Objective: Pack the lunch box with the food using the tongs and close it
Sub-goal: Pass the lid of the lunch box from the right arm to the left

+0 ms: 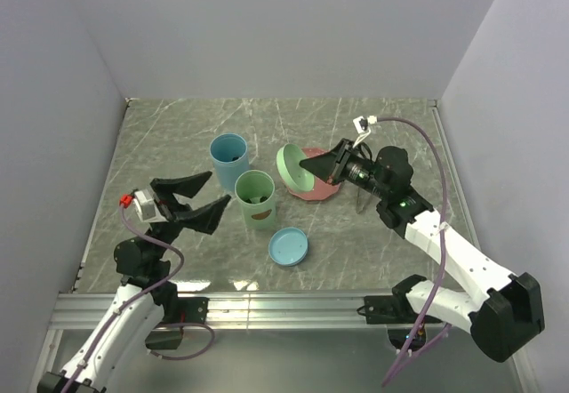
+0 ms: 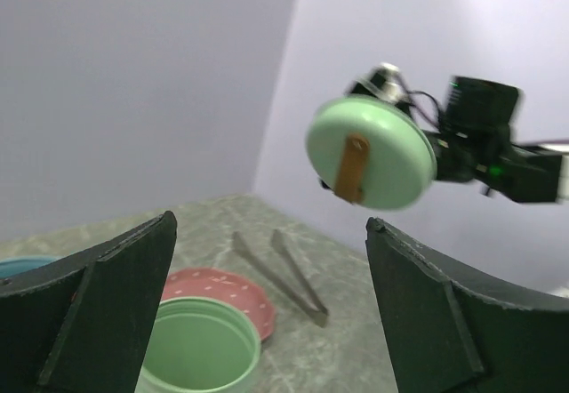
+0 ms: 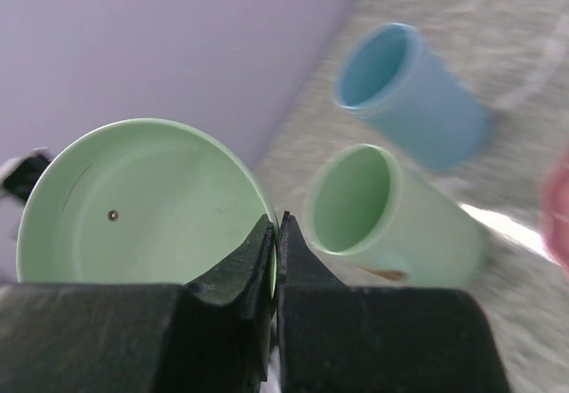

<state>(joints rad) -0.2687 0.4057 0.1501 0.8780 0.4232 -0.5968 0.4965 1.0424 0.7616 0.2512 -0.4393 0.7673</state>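
Tongs [image 2: 302, 293] lie flat on the table [image 1: 178, 135], arms slightly apart. They are under and just behind the right gripper [image 1: 311, 169] and well ahead of the left gripper [image 1: 219, 188].

We see a pink plate [image 1: 322, 194] flat on the table just below the right fingers, partly hidden by what they hold.

We see a green cup [image 1: 256, 202] upright and open-topped, just ahead of the left fingers and between the two grippers. It has a brown patch low on its side. A blue cup [image 1: 228, 160] stands upright just beyond it, further from the left fingers.

We see a green lid [image 1: 292, 169] off the table, up on edge, hollow side facing the right wrist. The right fingers are closed tight, pinching its rim. A brown strap [image 2: 353, 169] sits on its outer face.

A blue lid [image 1: 288, 245] lies flat, nearer the arm bases than the green cup, off to the side of the left fingers.

The left gripper's fingers are spread wide with nothing between them, touching nothing.

Food: we can pick out dark pieces in both cups, but none on the plate.
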